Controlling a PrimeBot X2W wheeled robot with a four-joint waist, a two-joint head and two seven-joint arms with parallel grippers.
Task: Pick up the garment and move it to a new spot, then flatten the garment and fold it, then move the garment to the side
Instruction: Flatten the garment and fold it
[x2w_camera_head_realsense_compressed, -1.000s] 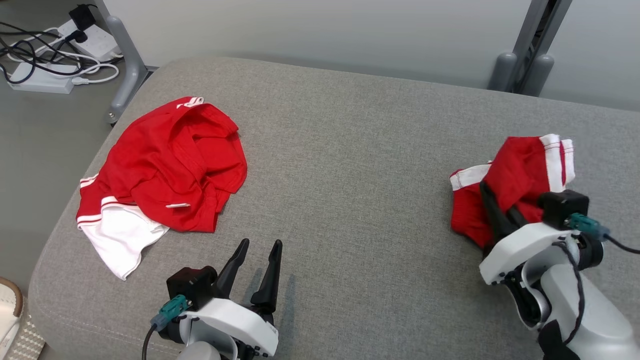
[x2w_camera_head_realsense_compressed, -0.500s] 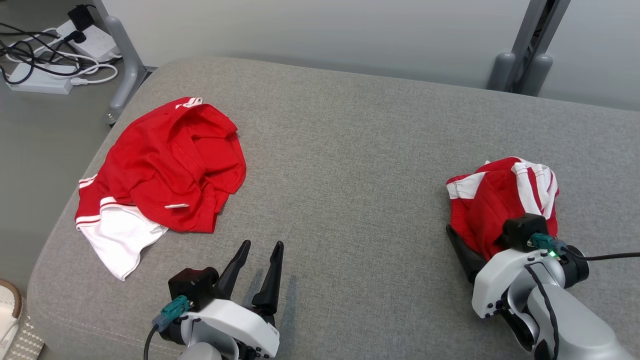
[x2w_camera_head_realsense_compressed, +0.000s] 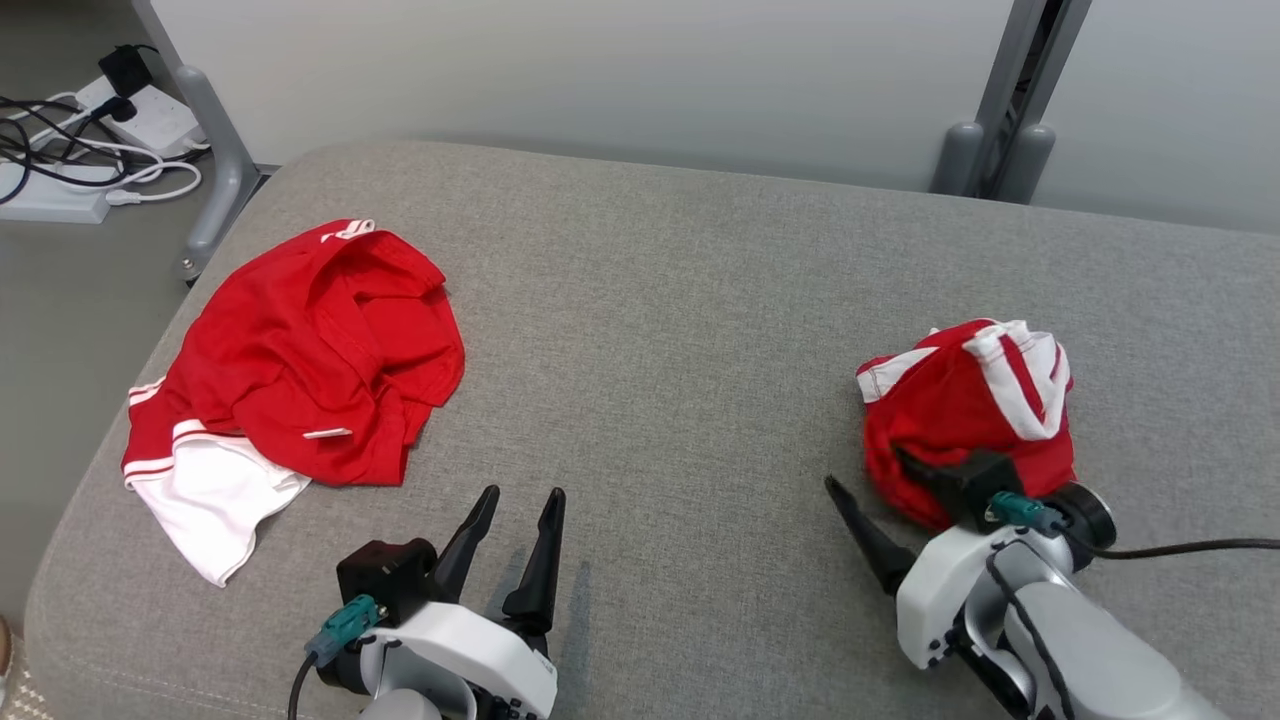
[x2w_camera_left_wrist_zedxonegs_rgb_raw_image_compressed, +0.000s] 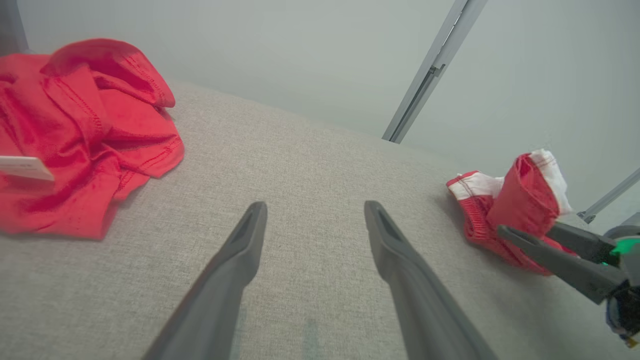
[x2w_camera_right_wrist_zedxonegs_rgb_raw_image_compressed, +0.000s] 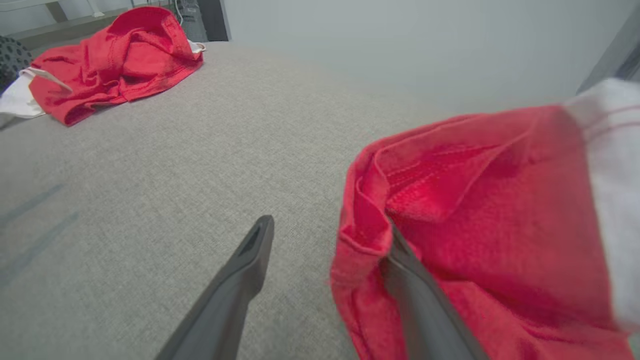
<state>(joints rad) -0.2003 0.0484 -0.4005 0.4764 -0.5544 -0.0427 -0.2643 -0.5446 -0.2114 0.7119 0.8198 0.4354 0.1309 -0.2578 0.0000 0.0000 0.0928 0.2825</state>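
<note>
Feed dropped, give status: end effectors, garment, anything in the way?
Left end effector open, idle. Right end effector open, one finger against bundled garment's near side. Second red garment far left, apart.

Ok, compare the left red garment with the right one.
The left garment lies spread out and rumpled; the right garment is a compact bundle, covering far less cushion. Nothing touches the left garment; one finger of the open right gripper lies against the right garment. Both are red with white trim.
</note>
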